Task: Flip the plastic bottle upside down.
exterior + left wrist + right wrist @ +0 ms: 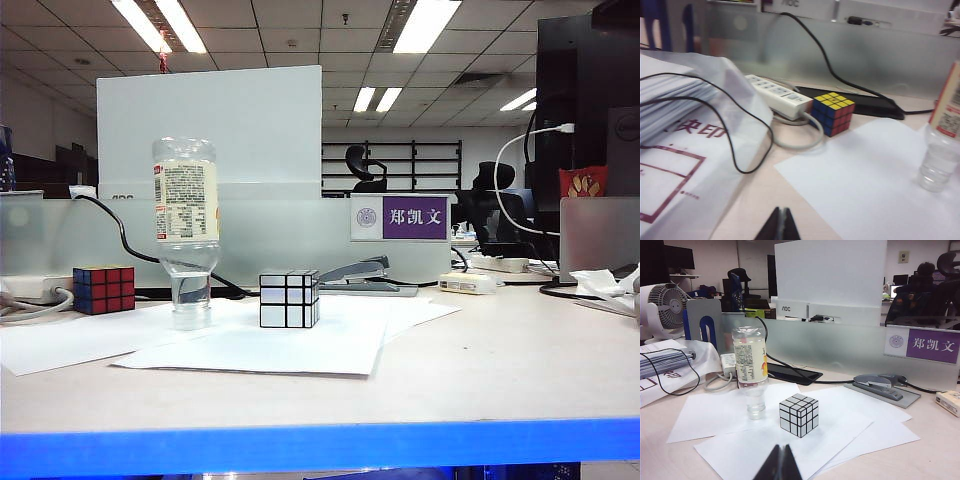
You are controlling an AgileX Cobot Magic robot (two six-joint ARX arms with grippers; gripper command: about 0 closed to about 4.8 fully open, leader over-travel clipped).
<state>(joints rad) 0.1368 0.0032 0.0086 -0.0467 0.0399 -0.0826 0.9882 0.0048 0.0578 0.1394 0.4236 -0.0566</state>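
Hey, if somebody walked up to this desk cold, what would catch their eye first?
Most striking is the plastic bottle standing upside down on its cap on the white paper sheets, left of centre. Just right of it sits a silver mirror cube, and a coloured cube lies further left near the cables. Both the left gripper and the right gripper are shut, empty and well short of the bottle.

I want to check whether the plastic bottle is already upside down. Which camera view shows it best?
The right wrist view: the plastic bottle shows whole, standing cap-down on white paper beside the silver cube. The exterior view also shows it whole, but its neck blends into the background. The left wrist view catches only its lower part.
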